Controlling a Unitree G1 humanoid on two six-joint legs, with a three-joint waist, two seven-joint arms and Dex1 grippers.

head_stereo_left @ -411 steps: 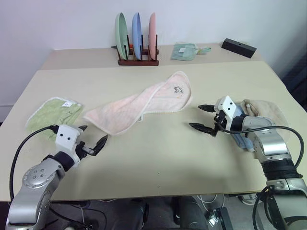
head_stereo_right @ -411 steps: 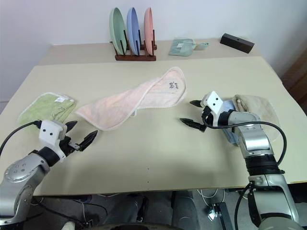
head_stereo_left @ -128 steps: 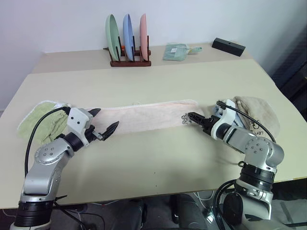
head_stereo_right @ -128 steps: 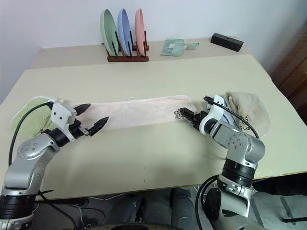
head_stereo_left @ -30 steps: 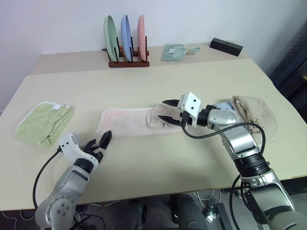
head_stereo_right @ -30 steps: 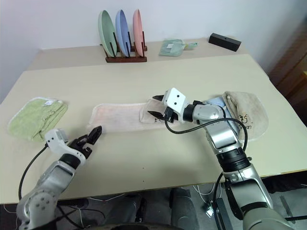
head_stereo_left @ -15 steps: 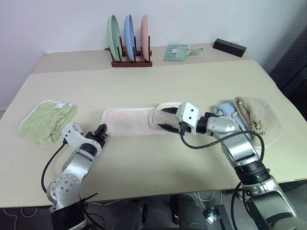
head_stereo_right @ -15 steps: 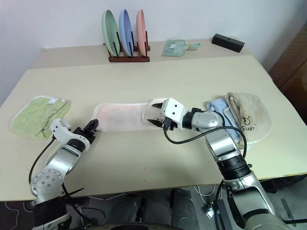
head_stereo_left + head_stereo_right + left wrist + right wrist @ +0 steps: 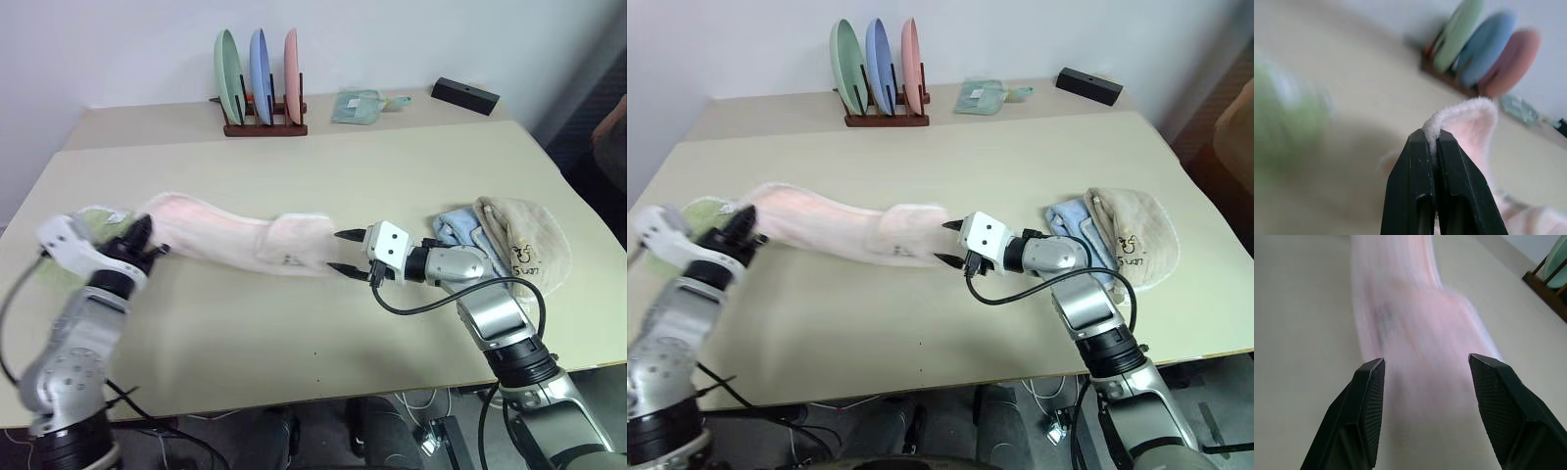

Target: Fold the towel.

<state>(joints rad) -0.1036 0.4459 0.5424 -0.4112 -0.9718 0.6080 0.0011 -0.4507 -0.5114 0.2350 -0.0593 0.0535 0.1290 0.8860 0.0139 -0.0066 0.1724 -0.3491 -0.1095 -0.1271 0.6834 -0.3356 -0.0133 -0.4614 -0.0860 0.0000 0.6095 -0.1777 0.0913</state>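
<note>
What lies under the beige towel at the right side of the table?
A light blue cloth sticks out from under the beige towel on its left edge. How far the cloth continues beneath is covered and cannot be seen.

dark print on beige towel [image 9: 526, 257], perhaps "Swan", hardly legible

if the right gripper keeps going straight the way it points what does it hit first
Most likely the towel: the right gripper is open and aimed at the folded end lying just ahead of its tips. How near it lies is hard to judge.
</note>
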